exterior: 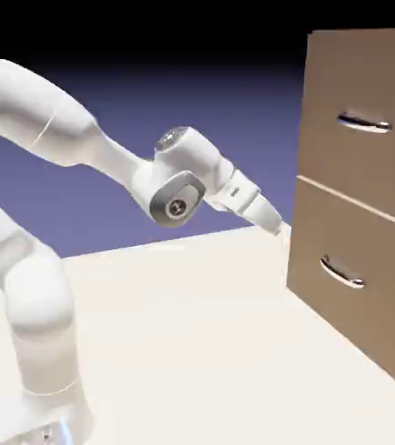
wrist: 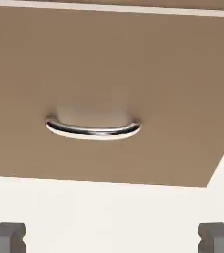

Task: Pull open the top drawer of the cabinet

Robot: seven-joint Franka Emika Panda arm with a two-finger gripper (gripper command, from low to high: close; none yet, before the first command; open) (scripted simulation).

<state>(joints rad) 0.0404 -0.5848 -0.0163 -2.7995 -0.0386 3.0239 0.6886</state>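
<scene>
While both drawers of the brown cabinet (exterior: 314, 104) sit closed, the robot's jaws (wrist: 112, 238) hang spread and empty, angled toward the lower front (exterior: 323, 226); the top drawer (exterior: 344, 161) is above it, its silver handle (exterior: 364, 123) untouched, presumably awaiting a raised approach.

From where I stand, there's open air between the gripper (exterior: 275, 228) and the cabinet (exterior: 358, 104), with nothing in the way. Above the gripper, the space up beside the top drawer (exterior: 358, 161) is free too, and only that drawer's handle (exterior: 366, 124) juts out from its front. Lower down, the bottom handle (exterior: 343, 273) sticks out of the bottom drawer (exterior: 340, 313). Beneath the gripper, the pale tabletop (exterior: 192, 322) lies bare but blocks the way down. The cabinet's flat front walls off any way straight through.
</scene>
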